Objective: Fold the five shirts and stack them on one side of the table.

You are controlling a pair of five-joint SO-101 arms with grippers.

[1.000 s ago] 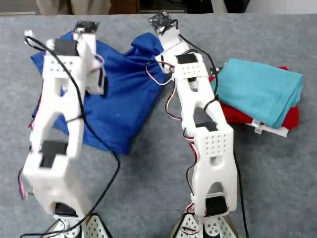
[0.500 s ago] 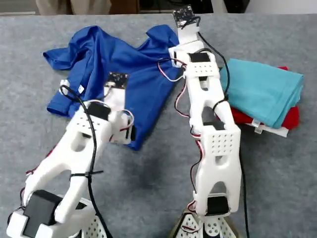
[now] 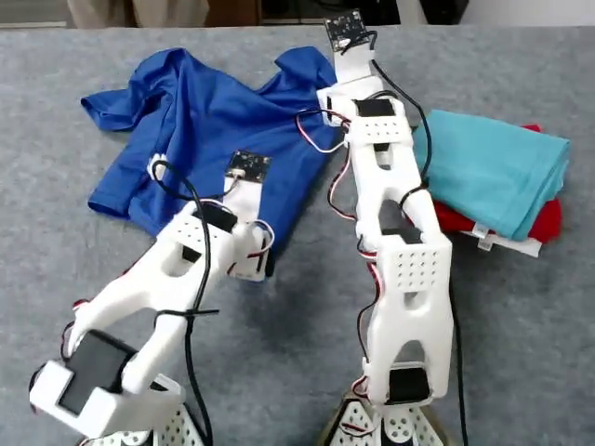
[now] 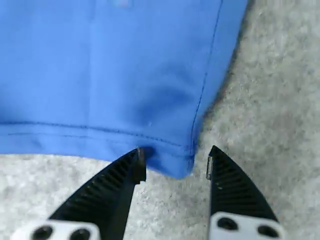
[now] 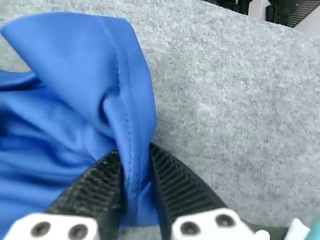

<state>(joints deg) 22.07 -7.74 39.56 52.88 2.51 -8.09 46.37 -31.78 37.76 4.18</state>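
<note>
**Blue shirt** (image 3: 214,121): one item, unfolded. It is spread in loose creases across the upper left and upper centre of the high view. One sleeve points toward the upper left corner, and the bottom hem runs down toward mid-frame. It lies flat on the surface, apart from one bunched part at its upper right edge.

**Right gripper** (image 5: 135,155): fingers closed tight on a bunched fold of the blue shirt (image 5: 75,100). A stitched edge is pinched between them and the cloth rises in a peak above the tips. The right arm (image 3: 390,232) runs from the bottom centre of the high view up to that bunched edge.

**Left gripper** (image 4: 175,160): fingers parted to a middling width and holding nothing. They are set on either side of a hem corner of the blue shirt (image 4: 125,65). One tip touches the hem edge and the other sits just past the corner, over bare surface. The left arm (image 3: 167,279) slants from the lower left of the high view toward mid-frame.

**Stack**: right of the high view, just beside the right arm.
- Teal shirt (image 3: 488,167): folded, on top.
- Red shirt (image 3: 548,218): under the teal one, showing at the stack's right and lower edges.
- White cloth (image 3: 507,243): lowest layer, with a strip showing along the stack's lower edge.

**Surface** (image 3: 521,353): grey, felt-like, carrying all the items above.
</note>
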